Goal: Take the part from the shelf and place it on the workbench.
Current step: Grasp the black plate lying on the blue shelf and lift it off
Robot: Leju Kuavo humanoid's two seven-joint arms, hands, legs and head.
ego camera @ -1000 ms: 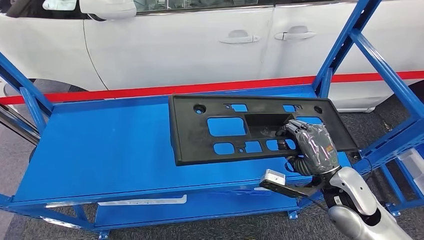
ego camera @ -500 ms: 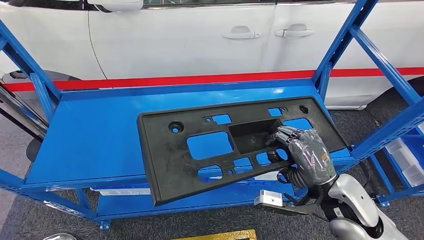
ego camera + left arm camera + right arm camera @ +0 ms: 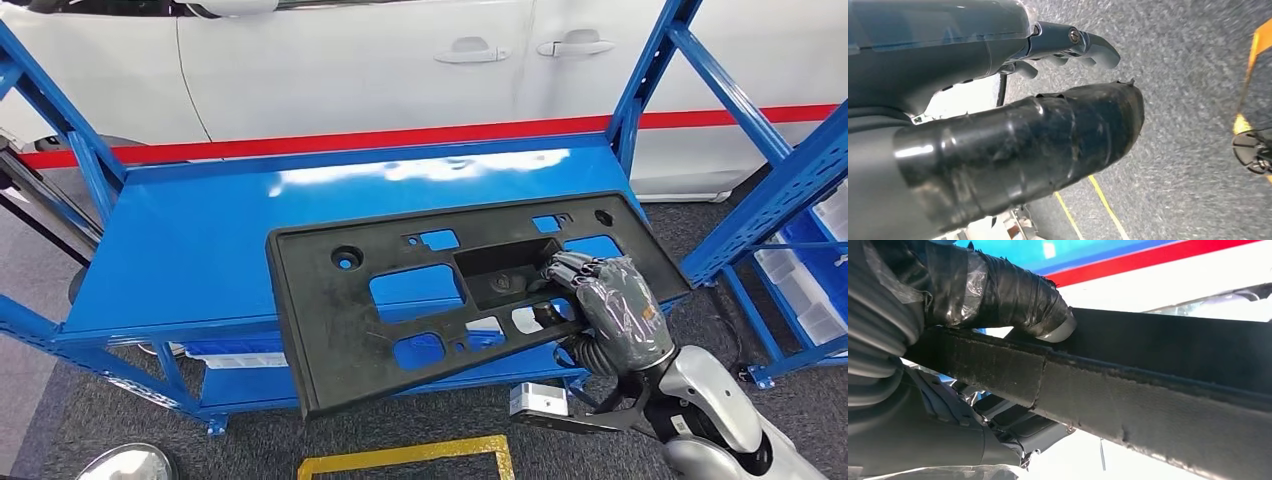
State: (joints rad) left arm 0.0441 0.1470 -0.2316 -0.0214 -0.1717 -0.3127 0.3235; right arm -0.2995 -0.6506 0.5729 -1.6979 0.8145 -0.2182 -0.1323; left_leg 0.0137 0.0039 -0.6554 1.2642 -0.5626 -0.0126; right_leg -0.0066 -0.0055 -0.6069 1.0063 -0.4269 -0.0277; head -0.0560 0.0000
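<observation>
Head view: right robot hand (image 3: 612, 308) clamped on the part (image 3: 440, 290), fingers hooked through a cut-out near its right end, thumb under the near edge. Part a flat black panel with several openings, held face up and roughly level, hanging partly past the front lip of the blue shelf (image 3: 190, 250), left corner out over the floor at about 7 o'clock. Long axis running from 8 o'clock to 2 o'clock, far-right corner pointing toward the white car (image 3: 330, 70), left end dipping slightly lower. Judged stage: pick done, part lifted and partly drawn off the shelf; carrying and setting down on the worktop yet to come, with no worktop to be seen here. Yellow floor tape (image 3: 400, 460) at 6 o'clock. Left wrist view: left robot hand (image 3: 1013, 90) hanging over grey carpet, holding nothing, thumb alongside loosely curled fingers. Right wrist view: taped thumb pressed on one face of the part's (image 3: 1148, 390) edge, darker fingers wrapped round the other side, rim gripped between; edge running straight across the frame, red stripe and white car body beyond.
</observation>
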